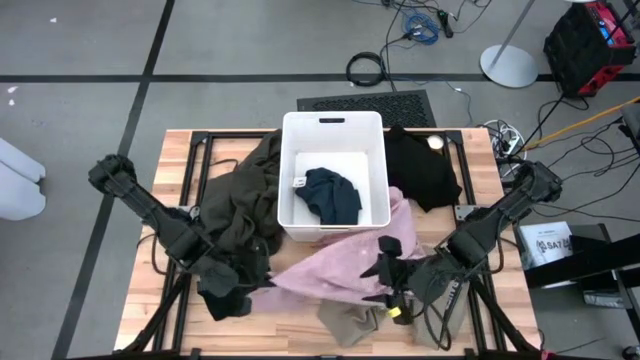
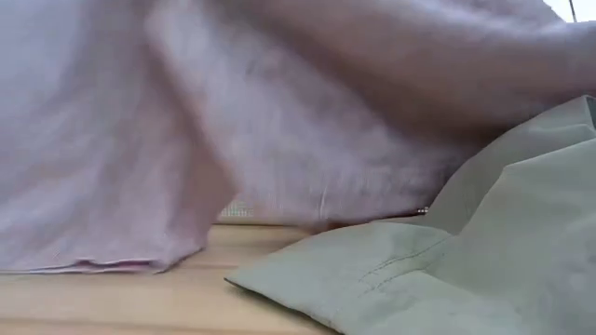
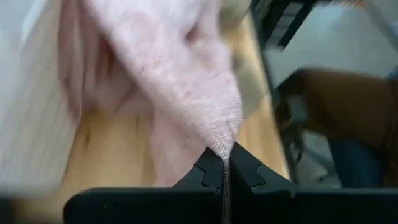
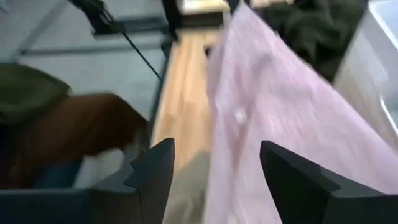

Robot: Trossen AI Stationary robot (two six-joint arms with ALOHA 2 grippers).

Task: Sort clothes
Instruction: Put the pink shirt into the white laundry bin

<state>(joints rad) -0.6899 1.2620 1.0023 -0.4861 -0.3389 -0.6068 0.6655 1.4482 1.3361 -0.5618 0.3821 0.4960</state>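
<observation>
Pale pink garment pinched in closed left gripper; right gripper partly open, empty, beside same cloth.

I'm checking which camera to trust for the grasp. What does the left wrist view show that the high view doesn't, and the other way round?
Only the left wrist view shows the left gripper shut on a corner of the pale pink garment.

Only the high view shows the white bin holding the navy garment, the dark olive garment, a black garment, and the right gripper at the pink garment's other end.

Both show the pink garment and the wooden table.
</observation>
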